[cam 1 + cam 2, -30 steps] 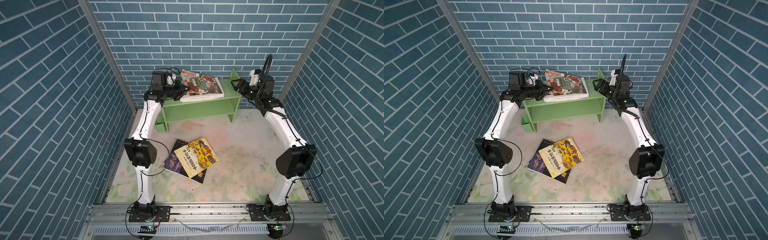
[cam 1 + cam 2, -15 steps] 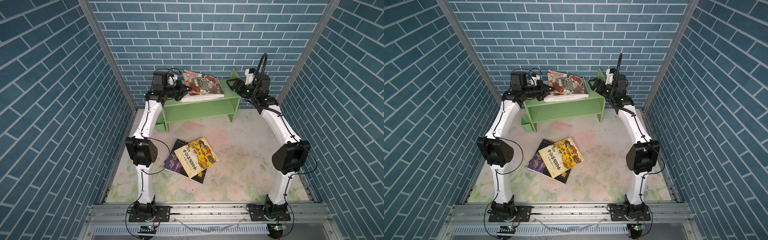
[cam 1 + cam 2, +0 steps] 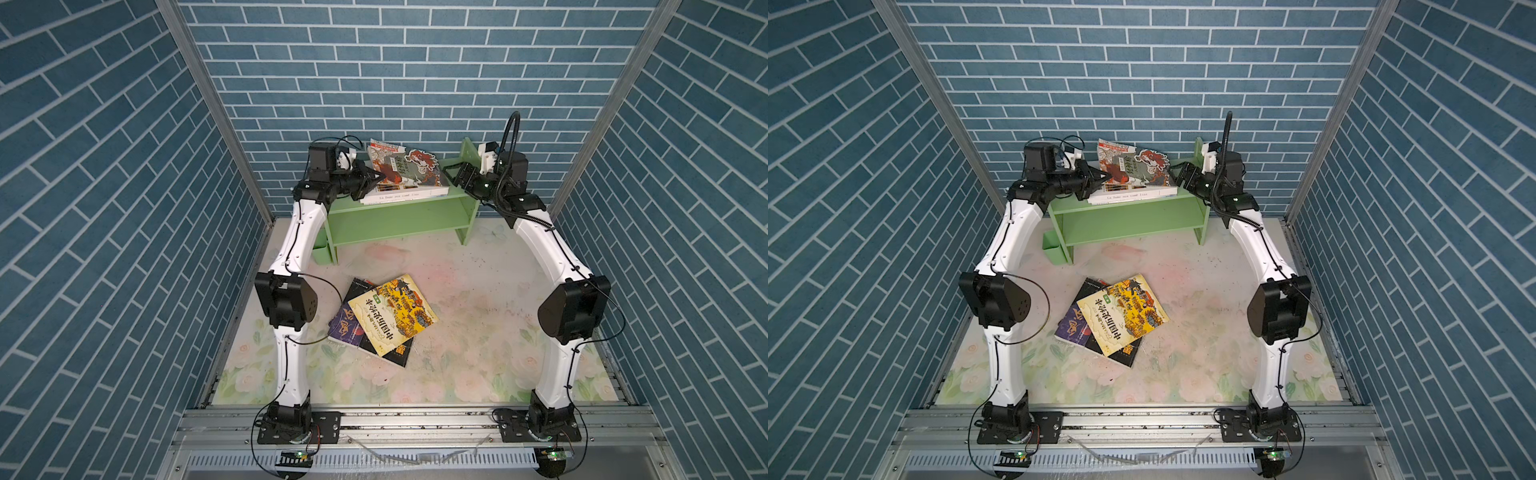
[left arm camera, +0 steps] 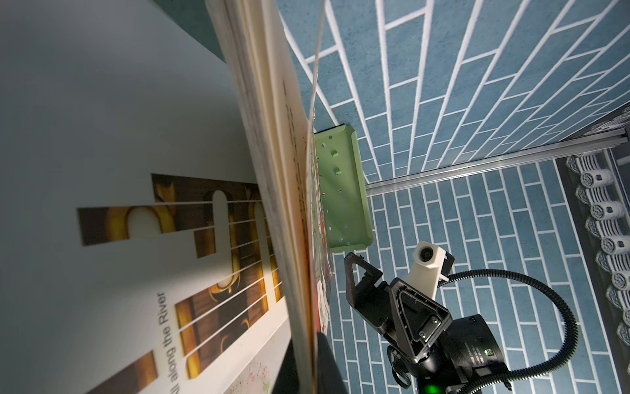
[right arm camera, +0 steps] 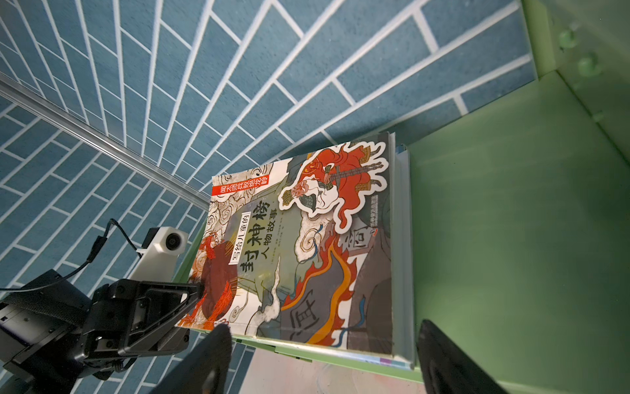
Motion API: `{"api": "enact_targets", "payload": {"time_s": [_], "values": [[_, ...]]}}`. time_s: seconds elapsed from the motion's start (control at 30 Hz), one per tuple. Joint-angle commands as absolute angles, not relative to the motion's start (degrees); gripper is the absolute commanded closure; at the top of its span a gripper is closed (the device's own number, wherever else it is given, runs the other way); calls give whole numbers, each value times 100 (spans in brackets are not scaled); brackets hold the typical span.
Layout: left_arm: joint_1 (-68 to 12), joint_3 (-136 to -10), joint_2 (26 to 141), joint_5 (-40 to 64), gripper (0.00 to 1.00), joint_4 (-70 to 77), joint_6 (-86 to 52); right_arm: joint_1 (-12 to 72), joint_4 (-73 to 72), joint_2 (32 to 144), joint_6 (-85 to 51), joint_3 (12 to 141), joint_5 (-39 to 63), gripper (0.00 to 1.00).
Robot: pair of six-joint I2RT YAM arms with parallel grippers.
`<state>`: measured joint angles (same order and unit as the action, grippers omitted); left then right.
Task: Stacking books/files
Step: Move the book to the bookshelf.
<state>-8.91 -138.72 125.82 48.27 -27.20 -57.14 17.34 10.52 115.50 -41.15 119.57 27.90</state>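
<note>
A red-green beast book (image 3: 405, 168) (image 3: 1136, 166) (image 5: 306, 256) lies on top of a large white book with dark bars (image 3: 399, 195) (image 4: 136, 163) on the light green shelf's top board (image 3: 455, 195). My left gripper (image 3: 376, 179) (image 3: 1105, 178) (image 4: 308, 341) is shut on the beast book's left edge, which is raised a little off the white book. At the stack's right end my right gripper (image 3: 451, 174) (image 3: 1177, 172) (image 5: 324, 368) stands wide open and holds nothing. On the floor mat lie a yellow illustrated book (image 3: 392, 309), a purple one (image 3: 345, 326) and a black one (image 3: 395, 351), overlapping.
The shelf (image 3: 1129, 220) stands against the back brick wall, with an upright end panel (image 3: 467, 151) just behind my right gripper. A small green box (image 3: 322, 249) sits at its left foot. Brick walls close in both sides, and a metal rail (image 3: 415, 424) runs along the front.
My right gripper has moved left, closer to the stack's right end. The left gripper has nudged the beast book slightly to the right on the white book.
</note>
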Motion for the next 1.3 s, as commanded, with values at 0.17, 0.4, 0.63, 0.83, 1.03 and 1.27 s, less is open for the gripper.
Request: {"api": "enact_targets", "payload": {"time_s": [0.17, 0.4, 0.63, 0.83, 1.03, 1.27], "values": [[-879, -13966, 12543, 4921, 87, -2698, -5532, 1826, 1139, 11745, -4256, 12355, 2971, 15], [-862, -13948, 12489, 4909, 86, -2821, -5416, 1854, 1193, 11815, -4307, 12385, 2936, 15], [-831, -13904, 12444, 4872, 85, -2812, -5414, 1863, 1243, 11860, -4320, 12384, 2892, 15], [-800, -13904, 12419, 4849, 63, -2780, -5417, 1871, 1247, 11867, -4342, 12384, 2857, 16], [-748, -13939, 12351, 4786, 43, -2767, -5415, 1871, 1287, 11863, -4307, 12410, 2813, 16], [-669, -14147, 12256, 4448, 25, -3282, -5059, 1863, 1303, 11839, -4280, 12406, 2777, 16]]}}
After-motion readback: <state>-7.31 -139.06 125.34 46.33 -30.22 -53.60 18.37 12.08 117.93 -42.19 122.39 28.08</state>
